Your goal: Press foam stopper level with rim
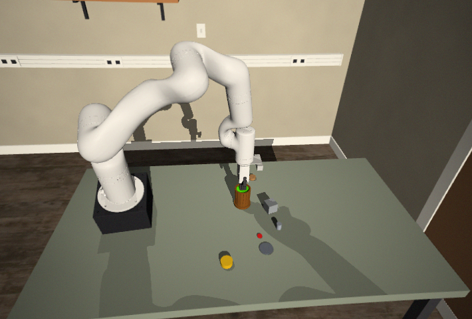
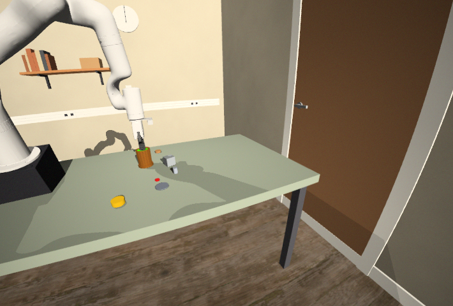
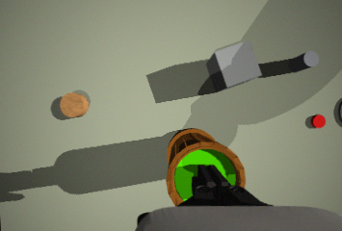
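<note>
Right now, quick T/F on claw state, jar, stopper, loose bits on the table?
1. The claw is shut, holding nothing. True.
2. The brown jar lies tipped on its side. False: it stands upright.
3. The claw tips are over the green stopper in the jar's mouth. True.
4. The yellow disc sits on top of the stopper. False: it lies on the table, apart from the jar.
5. The grey block stands beside the jar. True.

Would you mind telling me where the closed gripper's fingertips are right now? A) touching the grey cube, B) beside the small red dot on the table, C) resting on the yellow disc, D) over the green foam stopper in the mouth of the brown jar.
D: the shut gripper points down onto the green foam stopper inside the brown jar, away from the other pieces.
</note>
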`<state>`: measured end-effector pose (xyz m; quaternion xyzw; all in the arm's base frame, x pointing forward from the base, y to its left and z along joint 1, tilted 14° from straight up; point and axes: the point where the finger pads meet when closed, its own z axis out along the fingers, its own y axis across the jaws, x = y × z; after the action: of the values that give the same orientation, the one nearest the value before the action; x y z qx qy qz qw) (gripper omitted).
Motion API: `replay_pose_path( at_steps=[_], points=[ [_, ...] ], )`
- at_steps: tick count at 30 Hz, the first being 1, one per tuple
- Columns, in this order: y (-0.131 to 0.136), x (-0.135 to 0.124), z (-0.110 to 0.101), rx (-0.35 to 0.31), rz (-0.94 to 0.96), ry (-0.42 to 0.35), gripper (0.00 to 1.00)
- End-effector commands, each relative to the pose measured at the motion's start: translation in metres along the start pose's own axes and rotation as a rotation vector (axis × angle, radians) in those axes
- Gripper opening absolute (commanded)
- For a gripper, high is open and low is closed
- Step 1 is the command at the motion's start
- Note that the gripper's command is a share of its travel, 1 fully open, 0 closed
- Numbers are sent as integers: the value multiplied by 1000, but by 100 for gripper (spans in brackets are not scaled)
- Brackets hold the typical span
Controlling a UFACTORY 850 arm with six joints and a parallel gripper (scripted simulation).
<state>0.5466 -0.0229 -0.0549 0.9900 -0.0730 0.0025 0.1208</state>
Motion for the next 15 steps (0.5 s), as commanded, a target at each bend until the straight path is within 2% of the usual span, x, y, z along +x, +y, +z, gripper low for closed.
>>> replay_pose_path(
  at_steps=[1, 15],
  points=[
    [0, 1, -3, 0, 0, 2, 0],
    [0, 1, -10, 0, 0, 2, 0]
  ],
)
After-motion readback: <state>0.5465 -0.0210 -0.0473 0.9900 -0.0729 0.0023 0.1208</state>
